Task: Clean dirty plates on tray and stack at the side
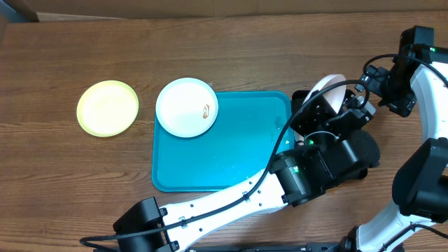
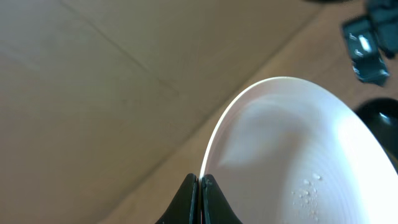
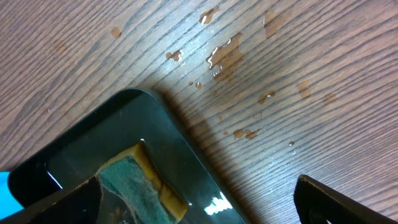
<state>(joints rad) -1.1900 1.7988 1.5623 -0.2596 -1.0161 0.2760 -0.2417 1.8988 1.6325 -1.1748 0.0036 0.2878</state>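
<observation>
We see one white plate (image 2: 298,155) raised on edge just off the right end of the turquoise tray (image 1: 231,147), a few water beads on its face. The left gripper (image 2: 200,194) pinches its rim, jaws closed tight on the thin edge. A second white plate (image 1: 186,106), marked with a small reddish smear, lies flat over the tray's top-left corner, partly hanging onto the table (image 1: 245,42). The yellow-green plate (image 1: 107,107) sits on the wood just left of it, apart from the tray. The right gripper (image 3: 199,210) hangs with its fingers spread wide, holding nothing, over a black tray (image 3: 93,149) that contains a green and yellow sponge (image 3: 134,180). Water drops (image 3: 224,53) glisten on the wood beside it.
</observation>
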